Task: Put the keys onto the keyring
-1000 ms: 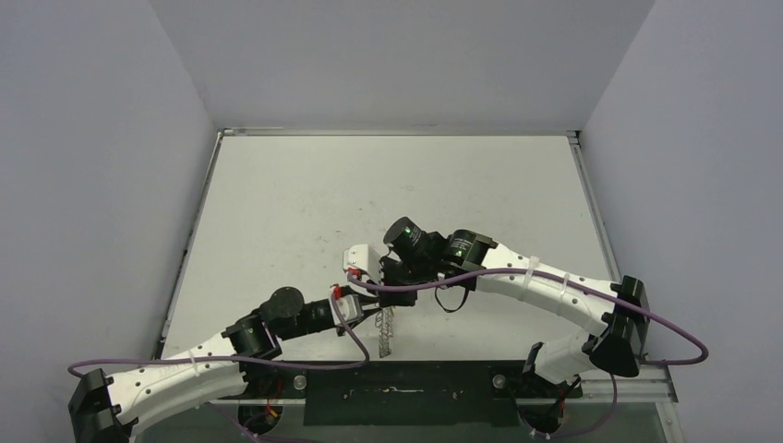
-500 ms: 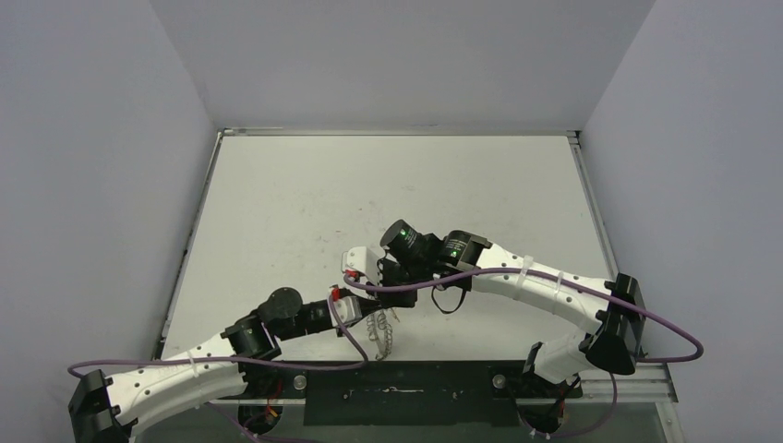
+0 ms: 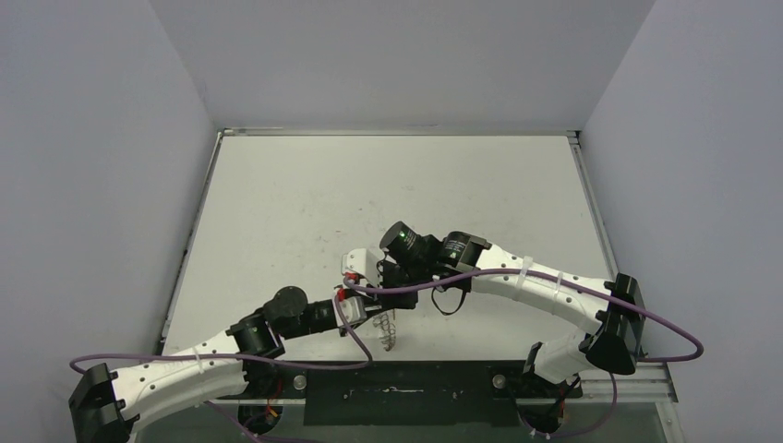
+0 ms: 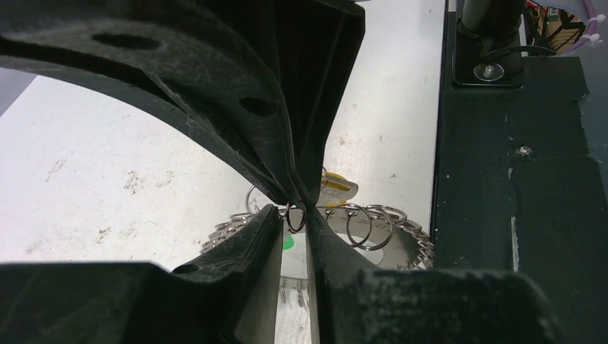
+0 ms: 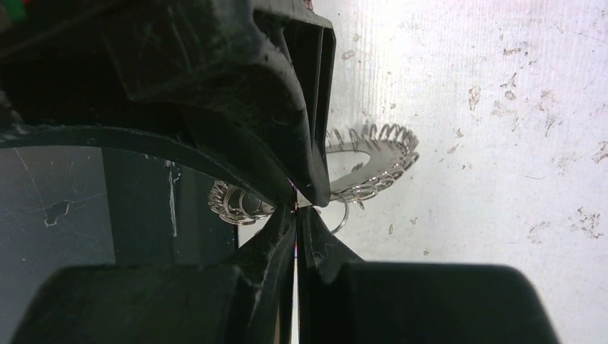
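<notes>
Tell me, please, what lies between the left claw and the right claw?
A small thin wire loop, shown in the left wrist view, where the left claw and right claw almost meet.

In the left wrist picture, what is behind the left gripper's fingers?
Behind the left gripper's fingers shows the keyring with its wire loops, a yellow key head beyond it, and a green spot in the gap. The ring's middle is covered.
</notes>
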You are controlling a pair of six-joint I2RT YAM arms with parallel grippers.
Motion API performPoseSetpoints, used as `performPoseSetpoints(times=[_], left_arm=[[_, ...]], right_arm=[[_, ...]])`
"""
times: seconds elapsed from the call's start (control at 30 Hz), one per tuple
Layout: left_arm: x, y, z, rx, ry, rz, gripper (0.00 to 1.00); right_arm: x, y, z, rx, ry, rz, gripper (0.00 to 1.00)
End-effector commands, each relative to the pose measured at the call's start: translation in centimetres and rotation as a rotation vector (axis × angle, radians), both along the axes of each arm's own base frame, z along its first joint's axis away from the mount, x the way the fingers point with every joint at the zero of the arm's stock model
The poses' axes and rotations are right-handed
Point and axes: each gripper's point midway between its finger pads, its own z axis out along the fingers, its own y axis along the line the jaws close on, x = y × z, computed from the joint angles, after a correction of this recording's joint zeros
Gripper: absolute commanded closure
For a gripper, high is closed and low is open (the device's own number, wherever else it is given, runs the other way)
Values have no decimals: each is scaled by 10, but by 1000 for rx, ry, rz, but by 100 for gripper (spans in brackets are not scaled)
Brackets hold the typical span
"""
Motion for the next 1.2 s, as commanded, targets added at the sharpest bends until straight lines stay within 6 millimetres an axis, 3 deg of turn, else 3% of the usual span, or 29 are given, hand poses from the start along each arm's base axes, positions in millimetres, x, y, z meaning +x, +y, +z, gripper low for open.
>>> performPoseSetpoints(times=[0.0, 0.1, 0.23, 0.37, 0.43, 0.53, 0.73, 0.97, 1.17], left_arm=[[-1, -10, 34, -87, -57, -30, 86], [-1, -10, 34, -86, -59, -32, 100], [-2, -7, 31, -88, -57, -28, 100], [-4, -3, 32, -121, -58, -16, 100], [-5, -1, 35, -149, -67, -14, 100], [-6, 2, 39, -201, -91, -14, 100], [-14, 5, 50, -303, -153, -42, 100], [-22, 7, 61, -375, -205, -81, 100], [-25, 6, 64, -383, -211, -96, 100]], right_arm=[[0, 27, 34, 133, -35, 21, 100], [1, 27, 32, 125, -34, 19, 100], [3, 28, 34, 135, -48, 16, 100], [6, 29, 44, 186, -71, 13, 81], [8, 28, 50, 226, -81, 11, 66], [13, 22, 58, 295, -100, 12, 52], [7, 6, 69, 459, -108, 135, 49], [-12, -1, 63, 542, -135, 278, 50], [-12, 3, 53, 537, -109, 281, 56]])
